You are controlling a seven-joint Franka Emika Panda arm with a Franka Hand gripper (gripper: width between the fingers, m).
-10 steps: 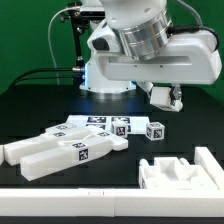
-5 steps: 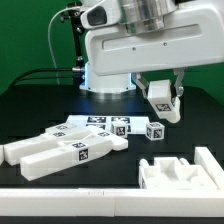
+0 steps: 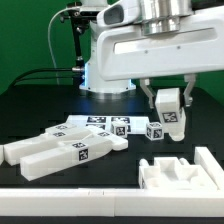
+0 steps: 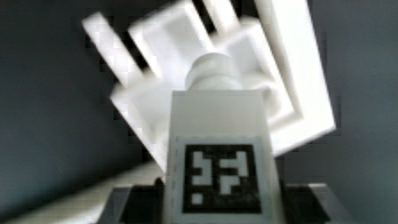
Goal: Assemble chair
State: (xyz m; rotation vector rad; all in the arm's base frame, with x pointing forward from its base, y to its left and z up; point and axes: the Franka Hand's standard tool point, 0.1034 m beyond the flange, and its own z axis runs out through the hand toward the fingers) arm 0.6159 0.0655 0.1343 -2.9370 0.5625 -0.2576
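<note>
My gripper (image 3: pixel 168 112) is shut on a small white chair piece (image 3: pixel 167 107) bearing a black-and-white tag, held above the table at the exterior view's right. In the wrist view the held piece (image 4: pixel 221 130) runs out from between my fingers, its rounded peg end pointing at a white slotted chair part (image 4: pixel 210 55) below. Long white bars (image 3: pixel 62 151) lie at the exterior view's left. Small tagged blocks (image 3: pixel 154 131) sit by the marker board (image 3: pixel 88 122). A blocky white part (image 3: pixel 182 172) stands at the front right, below my gripper.
A white rail (image 3: pixel 70 201) runs along the front of the black table. The robot base (image 3: pixel 105 75) stands at the back centre, with a black stand (image 3: pixel 62 50) and green backdrop behind.
My gripper has turned upright with the tagged piece in it, and has come nearer the blocky part at the front right.
</note>
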